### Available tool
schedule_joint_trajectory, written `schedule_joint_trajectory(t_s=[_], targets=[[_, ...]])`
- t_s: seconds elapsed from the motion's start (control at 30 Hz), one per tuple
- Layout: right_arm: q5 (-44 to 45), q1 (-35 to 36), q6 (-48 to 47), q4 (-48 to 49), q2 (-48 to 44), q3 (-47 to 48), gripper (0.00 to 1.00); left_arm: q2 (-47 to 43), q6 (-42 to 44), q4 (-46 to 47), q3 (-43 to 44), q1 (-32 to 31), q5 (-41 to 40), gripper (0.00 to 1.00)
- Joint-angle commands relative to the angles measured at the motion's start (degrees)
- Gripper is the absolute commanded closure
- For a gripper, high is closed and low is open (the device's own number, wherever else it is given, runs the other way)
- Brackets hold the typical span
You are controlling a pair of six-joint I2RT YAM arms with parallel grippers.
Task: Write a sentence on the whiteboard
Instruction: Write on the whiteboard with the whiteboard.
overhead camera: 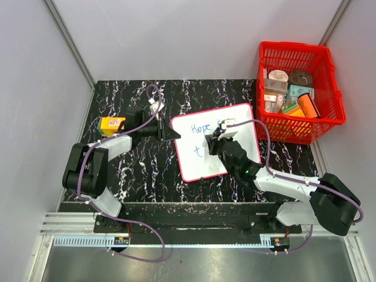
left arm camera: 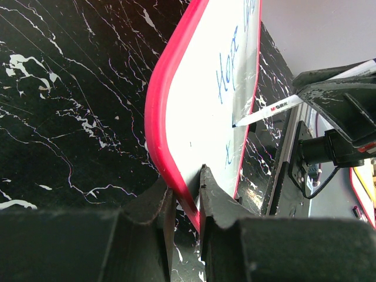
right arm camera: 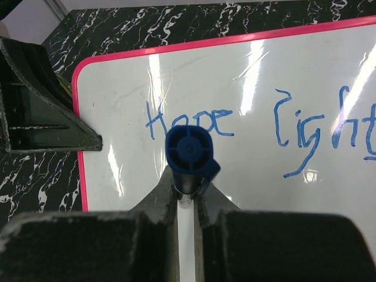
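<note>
The black, white-veined marble-look tabletop [overhead camera: 135, 170] carries the work, with a red plastic mesh basket [overhead camera: 329, 70] of small goods at its far right corner. Near the middle, between the two arms, lies the flat white whiteboard with a thin red-pink frame [overhead camera: 191, 161], turned at a slant and reaching right up beside the basket.

The left gripper [left arm camera: 187, 194] has its jaws pinching the board's left frame edge, one on each face, which pins the board in place. The right gripper [right arm camera: 187, 182] has its jaws pressed onto a white-barrelled marker with a blue end cap [right arm camera: 189, 151]. It points the marker down at the board.

The thin blue handwritten sentence [overhead camera: 200, 128] is partly done. The top line reads "Hope" and then roughly "light", with its end cut off in the right wrist view. Below it only a single "t" shows [left arm camera: 228, 154]. In the left wrist view the marker tip sits at the board surface just beside that letter. Whether it is touching cannot be told.

The step in hand looks like the second line, barely begun. The next move likely calls for light, even tip pressure and short strokes travelling rightward along that line, while the left jaws hold the frame steady so the board does not slide.
</note>
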Motion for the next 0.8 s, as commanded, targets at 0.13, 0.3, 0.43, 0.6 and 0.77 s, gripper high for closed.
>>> schedule_joint_trajectory(t_s=[0.13, 0.3, 0.43, 0.6, 0.77], targets=[[-1.3, -0.4, 2.5, -2.1, -2.6, -2.8, 1.0, 2.2, 9.8, -1.2, 0.0, -2.0, -8.4, 1.0], [-2.8, -0.4, 3.9, -2.6, -3.9, -4.3, 1.0, 2.2, 9.8, -1.3, 0.0, -2.0, -8.4, 1.0], [-3.2, -0.4, 5.3, -2.5, -4.4, -5.5, 1.0, 2.2, 9.8, -1.3, -0.1, -2.0, -8.4, 1.0], [-4.0, -0.4, 6.0, -2.8, -5.1, -6.7, 1.0, 2.2, 9.8, -1.3, -0.2, -2.0, -8.4, 1.0], [-3.6, -0.4, 6.1, -3.0, -5.5, -7.0, 1.0, 2.2, 9.8, -1.3, -0.2, -2.0, -8.5, 1.0]])
